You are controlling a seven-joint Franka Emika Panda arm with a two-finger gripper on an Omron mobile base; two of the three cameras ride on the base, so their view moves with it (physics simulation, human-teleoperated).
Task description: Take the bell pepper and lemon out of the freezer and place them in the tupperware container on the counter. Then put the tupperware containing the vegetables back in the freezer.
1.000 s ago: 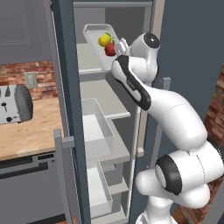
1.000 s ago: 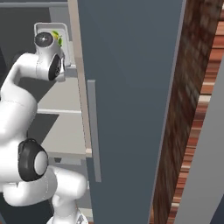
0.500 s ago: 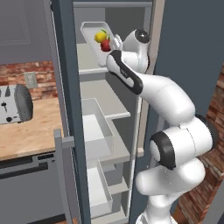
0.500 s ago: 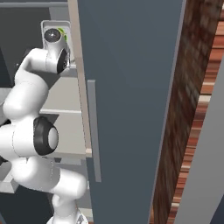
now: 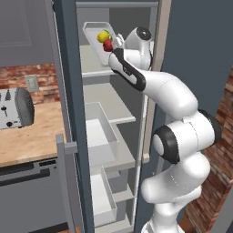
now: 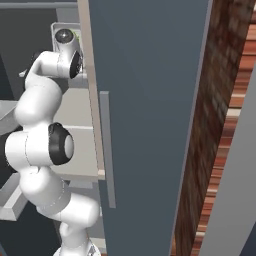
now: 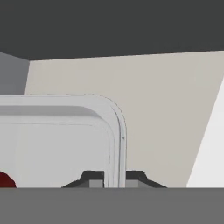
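The tupperware container [image 5: 92, 28] hangs tilted in the top compartment of the freezer [image 5: 69, 95], above its upper shelf. In it lie the yellow lemon [image 5: 103, 36] and the red bell pepper [image 5: 108, 46]. My gripper [image 5: 115, 47] is shut on the container's right rim. In the hand view the two fingertips [image 7: 93, 178] pinch the container's rim [image 7: 117, 131], one on each side, and a sliver of the bell pepper [image 7: 4, 180] shows at the lower left. In the right base view the freezer door [image 6: 145, 100] hides most of the hand, and a corner of the container [image 6: 56, 29] shows.
The counter [image 5: 27, 139] with a toaster [image 5: 16, 108] lies left of the freezer's open left door. Below the top shelf stand pale pull-out drawers [image 5: 98, 136]. A brick wall [image 6: 225, 125] rises on the right.
The arm has stretched up and inward, carrying the container with the lemon and pepper a little higher and deeper into the top compartment. The grip has stayed shut.
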